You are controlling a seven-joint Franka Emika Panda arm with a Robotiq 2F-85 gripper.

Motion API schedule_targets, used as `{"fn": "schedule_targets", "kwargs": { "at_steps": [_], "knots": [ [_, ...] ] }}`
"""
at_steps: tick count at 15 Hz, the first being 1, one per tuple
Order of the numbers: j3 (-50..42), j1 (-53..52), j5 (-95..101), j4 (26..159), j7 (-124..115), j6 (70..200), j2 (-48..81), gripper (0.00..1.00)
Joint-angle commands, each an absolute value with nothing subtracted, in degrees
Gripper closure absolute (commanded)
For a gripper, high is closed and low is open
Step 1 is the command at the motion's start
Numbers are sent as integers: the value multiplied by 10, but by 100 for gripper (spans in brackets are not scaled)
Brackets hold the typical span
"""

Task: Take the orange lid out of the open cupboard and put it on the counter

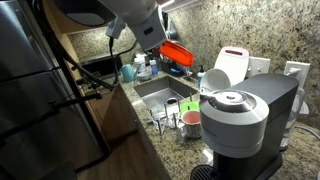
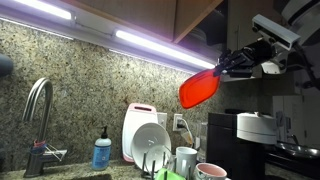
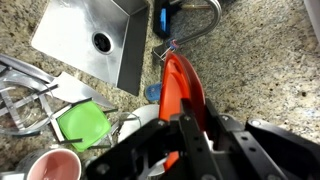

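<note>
My gripper [image 3: 178, 125] is shut on the orange lid [image 3: 180, 88] and holds it in the air above the counter [image 3: 255, 75]. In both exterior views the lid [image 1: 176, 52] [image 2: 198, 89] hangs from the gripper [image 1: 160, 44] [image 2: 228, 66], tilted, over the dish area beside the steel sink [image 3: 95, 40]. The granite counter also shows in an exterior view [image 1: 160, 150]. The cupboard is in view.
A faucet [image 2: 38, 100], a blue soap bottle [image 2: 101, 153], a white board with red edge [image 2: 140, 125], a dish rack with plates [image 2: 155, 150], a pink cup [image 3: 52, 165], a green plate [image 3: 82, 125] and a coffee machine [image 1: 245, 120] stand below.
</note>
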State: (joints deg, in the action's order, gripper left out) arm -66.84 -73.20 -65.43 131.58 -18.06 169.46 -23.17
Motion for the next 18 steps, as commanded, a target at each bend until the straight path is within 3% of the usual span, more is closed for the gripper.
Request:
{"fn": "schedule_targets", "kwargs": {
  "at_steps": [1,3,4,18],
  "knots": [
    [-670,-733,-655,1316,-181,1695,-232,85],
    [-670,-734,-655,1316,-181,1695,-232,85],
    [-670,-734,-655,1316,-181,1695,-232,96],
    [-807,-892,-704,1283,-111,1616,-365,96]
  ]
}}
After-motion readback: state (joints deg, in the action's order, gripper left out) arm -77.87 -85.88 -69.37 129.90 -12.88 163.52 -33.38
